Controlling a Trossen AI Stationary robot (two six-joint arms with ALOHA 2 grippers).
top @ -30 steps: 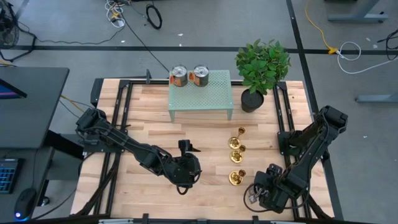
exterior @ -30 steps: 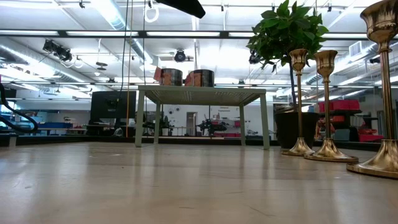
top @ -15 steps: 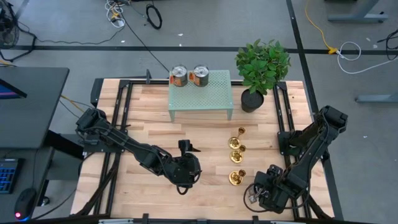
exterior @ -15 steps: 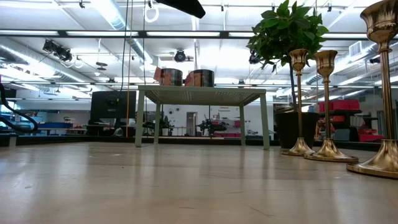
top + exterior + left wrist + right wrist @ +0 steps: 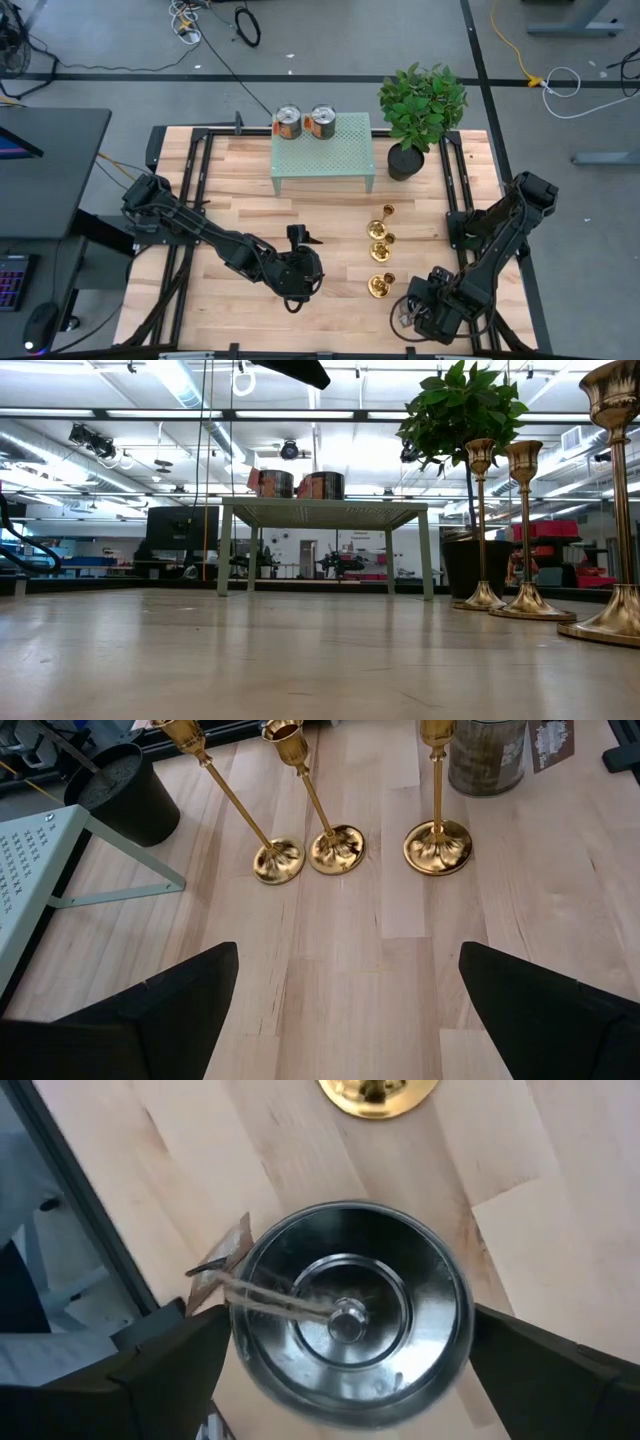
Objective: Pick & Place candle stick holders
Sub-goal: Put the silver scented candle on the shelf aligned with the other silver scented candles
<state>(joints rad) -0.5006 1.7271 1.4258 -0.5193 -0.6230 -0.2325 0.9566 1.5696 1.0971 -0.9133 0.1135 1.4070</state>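
Observation:
Three brass candle stick holders [image 5: 380, 248] stand upright on their round bases in a row on the wooden table, right of centre. They also show in the left wrist view [image 5: 337, 850] and at the right of the low view [image 5: 525, 530]. My left gripper [image 5: 345, 1010] is open and empty at the table's middle [image 5: 303, 237], to the holders' left. My right gripper [image 5: 412, 312] is open near the front right, pointing down over a silver tin [image 5: 350, 1320] with a paper tag, one finger on each side of it. My right gripper comes at the silver tin from above, with its fingers [image 5: 170, 1370] beside the tin's round wall [image 5: 245, 1350]. The tin stands upright on the table. I cannot tell whether the fingers touch it.
A pale green perforated stand [image 5: 320, 152] at the far middle carries two labelled tins [image 5: 288, 122]. A potted plant [image 5: 420, 105] stands to the stand's right. Bare wood lies between my left gripper and the holders.

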